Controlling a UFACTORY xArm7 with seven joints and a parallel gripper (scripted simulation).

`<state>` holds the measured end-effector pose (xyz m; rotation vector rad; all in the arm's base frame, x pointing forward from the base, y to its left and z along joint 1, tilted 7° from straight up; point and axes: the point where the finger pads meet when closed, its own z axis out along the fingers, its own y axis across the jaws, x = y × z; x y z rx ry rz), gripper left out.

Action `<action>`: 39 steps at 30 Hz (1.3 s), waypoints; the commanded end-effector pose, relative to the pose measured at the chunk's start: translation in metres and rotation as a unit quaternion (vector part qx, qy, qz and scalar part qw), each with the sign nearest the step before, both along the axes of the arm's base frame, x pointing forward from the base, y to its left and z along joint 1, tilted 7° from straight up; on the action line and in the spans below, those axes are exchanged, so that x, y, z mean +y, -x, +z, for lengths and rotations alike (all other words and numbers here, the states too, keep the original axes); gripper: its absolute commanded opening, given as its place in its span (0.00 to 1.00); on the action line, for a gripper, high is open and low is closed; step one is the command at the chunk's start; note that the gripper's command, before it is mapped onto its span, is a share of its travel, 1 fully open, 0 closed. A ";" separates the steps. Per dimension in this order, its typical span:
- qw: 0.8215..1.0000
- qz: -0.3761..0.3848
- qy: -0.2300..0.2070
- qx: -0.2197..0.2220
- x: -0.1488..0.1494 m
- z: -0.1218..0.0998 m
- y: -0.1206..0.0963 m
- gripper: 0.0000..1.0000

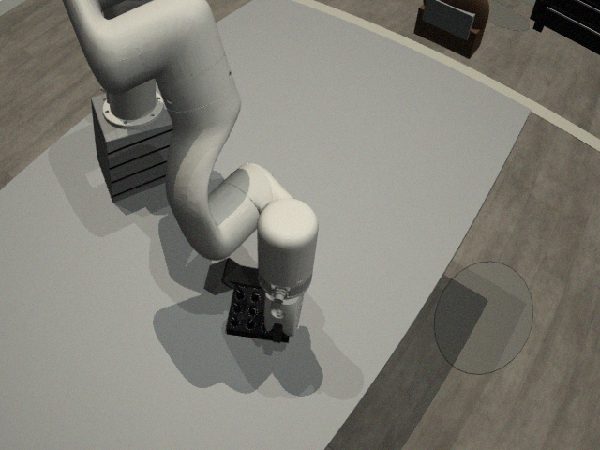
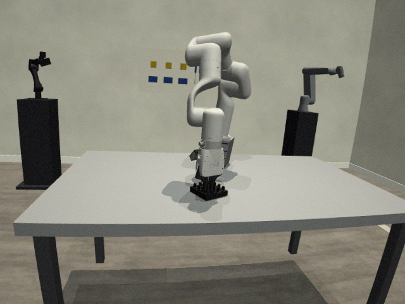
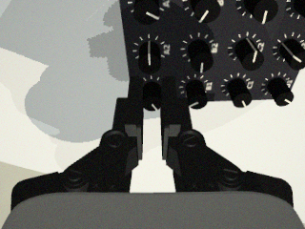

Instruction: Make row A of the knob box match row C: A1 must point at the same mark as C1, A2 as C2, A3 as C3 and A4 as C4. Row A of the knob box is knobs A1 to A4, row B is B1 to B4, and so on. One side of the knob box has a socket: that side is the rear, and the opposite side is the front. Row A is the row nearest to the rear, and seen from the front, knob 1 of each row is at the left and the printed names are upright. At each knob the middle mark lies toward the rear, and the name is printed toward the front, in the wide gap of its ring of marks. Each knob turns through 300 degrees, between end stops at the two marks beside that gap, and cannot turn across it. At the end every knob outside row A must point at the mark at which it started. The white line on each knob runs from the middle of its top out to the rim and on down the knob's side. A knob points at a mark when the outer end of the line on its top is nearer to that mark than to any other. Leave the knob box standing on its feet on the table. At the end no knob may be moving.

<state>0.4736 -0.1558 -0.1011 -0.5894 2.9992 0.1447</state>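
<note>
The black knob box [image 1: 242,333] [image 2: 212,197] [image 3: 178,31] stands on the table. In the wrist view its names lie to the right of the knobs. My gripper [image 1: 277,333] [image 2: 208,192] [image 3: 152,94] points down at the box's corner, its fingers shut on knob A1 [image 3: 152,92], whose line points to the lower right. Knob A2 [image 3: 150,59] shows a vertical line. Knob C1 [image 3: 238,93] has its line toward the lower right, and knob C2 [image 3: 250,57] shows a bent line. The fingers hide most of A1's marks. Knob A4 is outside the wrist view.
Knob B1 [image 3: 196,95] stands close beside the right finger in the wrist view. Knob B2 [image 3: 200,54] is above it. A dark tilted part [image 1: 242,275] [image 2: 193,155] is near the gripper on the arm-base side. The arm's base block [image 1: 138,162] stands farther back on the table.
</note>
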 end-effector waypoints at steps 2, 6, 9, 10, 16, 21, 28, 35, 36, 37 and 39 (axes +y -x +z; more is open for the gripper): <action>1.000 0.004 0.001 -0.002 -0.001 0.001 -0.002 0.08; 1.000 0.005 0.001 -0.002 -0.001 0.001 -0.002 0.08; 1.000 0.005 0.001 -0.002 -0.001 0.001 -0.002 0.08; 1.000 0.005 0.001 -0.002 -0.001 0.001 -0.002 0.08; 1.000 0.005 0.001 -0.002 -0.001 0.001 -0.002 0.08; 1.000 0.005 0.001 -0.002 -0.001 0.001 -0.002 0.19; 1.000 0.005 0.001 -0.002 -0.001 0.001 -0.002 0.19; 1.000 0.005 0.001 -0.002 -0.001 0.001 -0.002 0.19; 1.000 0.005 0.001 -0.002 -0.001 0.001 -0.002 0.19; 1.000 0.005 0.001 -0.002 -0.001 0.001 -0.002 0.19; 1.000 0.005 0.001 -0.002 -0.001 0.002 -0.002 0.19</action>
